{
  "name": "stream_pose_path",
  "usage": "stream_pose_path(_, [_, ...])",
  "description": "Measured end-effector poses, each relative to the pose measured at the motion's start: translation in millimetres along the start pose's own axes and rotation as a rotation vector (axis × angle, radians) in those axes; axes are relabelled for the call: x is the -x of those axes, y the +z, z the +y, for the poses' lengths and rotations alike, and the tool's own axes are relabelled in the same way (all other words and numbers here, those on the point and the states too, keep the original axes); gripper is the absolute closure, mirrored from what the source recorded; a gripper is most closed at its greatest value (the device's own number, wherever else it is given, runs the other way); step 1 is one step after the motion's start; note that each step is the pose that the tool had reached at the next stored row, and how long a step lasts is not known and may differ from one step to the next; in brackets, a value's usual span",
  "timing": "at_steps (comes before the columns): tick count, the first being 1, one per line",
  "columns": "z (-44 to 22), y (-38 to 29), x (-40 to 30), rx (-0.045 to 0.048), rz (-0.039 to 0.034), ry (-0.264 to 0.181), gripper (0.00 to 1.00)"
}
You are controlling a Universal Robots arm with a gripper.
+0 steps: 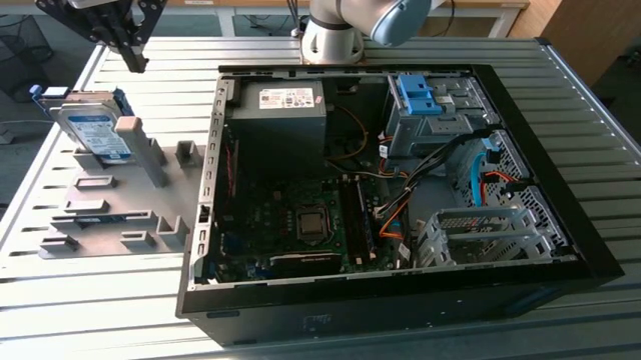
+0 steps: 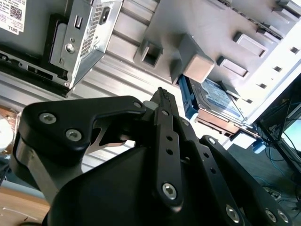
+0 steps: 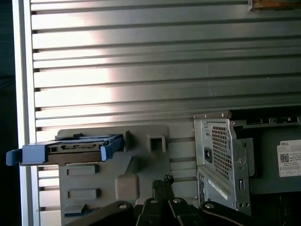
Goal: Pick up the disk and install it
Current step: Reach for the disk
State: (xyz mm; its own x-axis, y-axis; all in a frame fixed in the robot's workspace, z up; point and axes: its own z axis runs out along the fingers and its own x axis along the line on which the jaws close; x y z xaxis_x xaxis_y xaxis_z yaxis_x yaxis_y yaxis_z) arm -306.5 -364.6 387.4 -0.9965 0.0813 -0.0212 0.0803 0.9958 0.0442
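A white sticker (image 1: 287,98) lies on the dark box (image 1: 275,135). In the first wrist view it shows a square code (image 3: 284,158) beside short lines of fine print. The disk (image 1: 92,127) bears a blue-and-white label (image 1: 98,136). Its print is too small to read. Only "DELL" on the sticker can be read.

Blue-framed disk (image 1: 92,127) propped tilted in grey holder (image 1: 110,202).

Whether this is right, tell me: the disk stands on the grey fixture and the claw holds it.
Wrong. The exterior view shows the claw apart from the disk, holding nothing. The disk does stand on the grey fixture.
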Motion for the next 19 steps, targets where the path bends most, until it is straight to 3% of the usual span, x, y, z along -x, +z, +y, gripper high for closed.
stream_pose_path(19, [0.1, -0.7, -38.7, 0.0, 0.0001, 0.0, 0.89])
